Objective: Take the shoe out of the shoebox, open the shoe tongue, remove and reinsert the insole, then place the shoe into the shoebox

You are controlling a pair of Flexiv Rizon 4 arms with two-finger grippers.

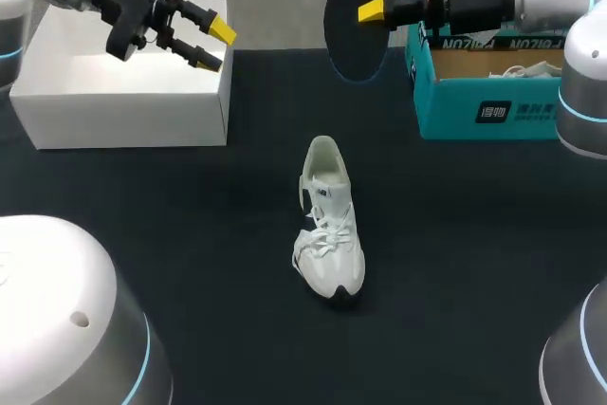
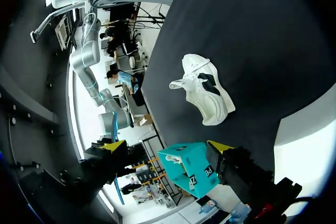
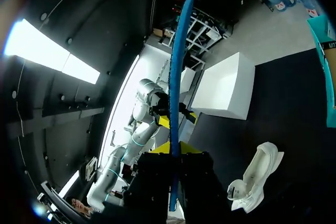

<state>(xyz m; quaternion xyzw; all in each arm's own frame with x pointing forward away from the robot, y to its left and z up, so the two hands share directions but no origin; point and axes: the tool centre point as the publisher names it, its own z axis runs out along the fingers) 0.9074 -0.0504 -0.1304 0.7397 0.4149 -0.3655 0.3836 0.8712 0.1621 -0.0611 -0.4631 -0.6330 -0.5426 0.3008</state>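
My right gripper (image 1: 373,9) clamps the dark, blue-edged flat insole (image 1: 353,40) aloft; left gripper (image 1: 216,46) spread wide, empty; white laced sneaker (image 1: 330,225) sits upright.

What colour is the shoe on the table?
The shoe is mostly white; the head view shows it best.

white shoe (image 1: 327,225), black insole (image 1: 356,16) edged blue, teal shoebox (image 1: 474,106), white box (image 1: 123,101), black table (image 1: 190,234).

left jaws apart, right jaws clamped
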